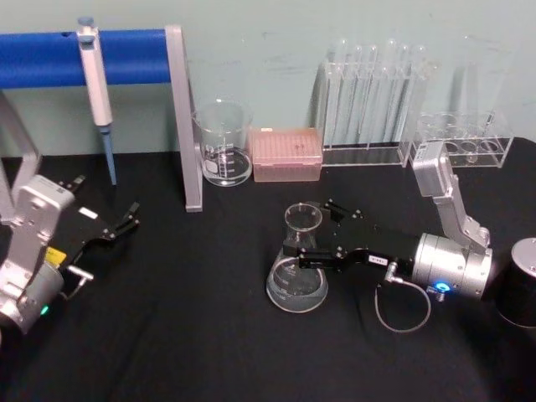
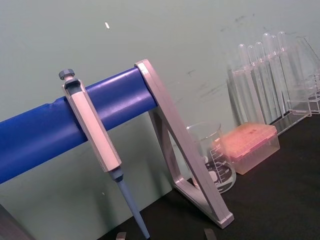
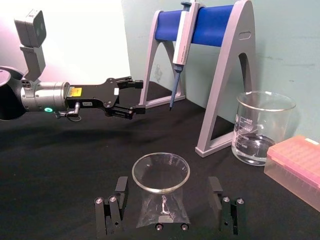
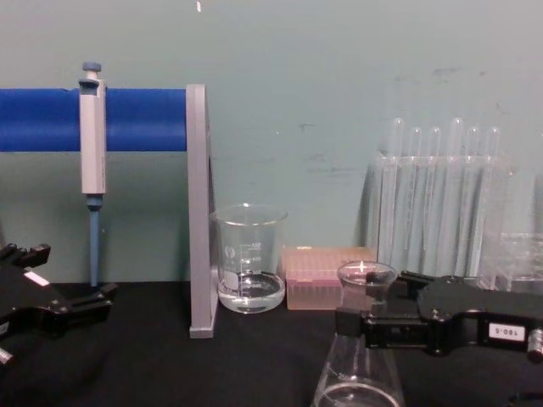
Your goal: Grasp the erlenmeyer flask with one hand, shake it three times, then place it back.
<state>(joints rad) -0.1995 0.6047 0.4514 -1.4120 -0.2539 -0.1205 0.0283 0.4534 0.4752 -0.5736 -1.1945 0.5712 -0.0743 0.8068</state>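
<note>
The erlenmeyer flask [image 1: 296, 280] stands upright on the black table, clear glass with a wide base and a narrow neck. My right gripper [image 1: 307, 228] reaches in from the right at neck height, open. Its two fingers straddle the neck with a gap on each side, one finger [image 3: 120, 189] off to one side of the flask [image 3: 161, 176] and the other on the opposite side. From the chest the flask [image 4: 356, 360] sits low in view with the right gripper [image 4: 382, 301] around its neck. My left gripper [image 1: 117, 226] rests open at the table's left, far from the flask.
Along the back stand a glass beaker [image 1: 224, 142] holding a little liquid, a pink tip box [image 1: 286, 155] and a rack of test tubes [image 1: 373, 92]. A pipette [image 1: 96, 84] hangs on the blue-barred stand [image 1: 186, 117]. A second clear rack [image 1: 465, 138] sits far right.
</note>
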